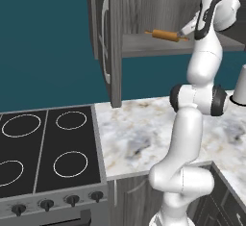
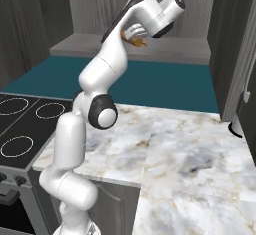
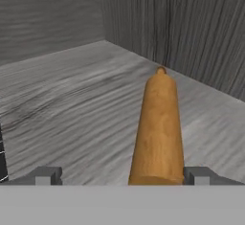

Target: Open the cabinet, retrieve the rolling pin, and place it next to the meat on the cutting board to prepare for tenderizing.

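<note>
In the hand view our gripper (image 3: pixel 122 177) stands wide open, a finger tip (image 3: pixel 47 175) at seven o'clock and the other at five o'clock. The near end of the rolling pin (image 3: pixel 158 128) sits between them, close against the right-hand tip; we cannot tell whether it touches. Nothing is gripped. The pin runs away from us toward twelve o'clock, its far handle a small knob at the top, lying flat on the grey wood-grain shelf (image 3: pixel 72 104) of the cabinet (image 3: pixel 191 28). The cabinet's back and side walls meet in a corner at about eleven o'clock. We read no writing or labels anywhere.

From the left base view, nearest us is the black stove (image 1: pixel 45 148) with its four ring burners and knobs, at eight o'clock. Beside it at five o'clock spreads the marble counter (image 1: pixel 134 133), where our white arm rises, bends at a dark elbow, then climbs to one o'clock, the wrist folding over into the cabinet. The open cabinet door (image 1: pixel 108 37) hangs edge-on at twelve o'clock, its silver handle showing. On the shelf past it the rolling pin (image 1: pixel 166 35) lies, its right end at the hand.

In the right base view the forearm leans up to twelve o'clock, the hand (image 2: pixel 134 33) turned into the cabinet over a glimpse of orange pin. A white object (image 1: pixel 239 88) stands on the counter at three o'clock in the left view.
</note>
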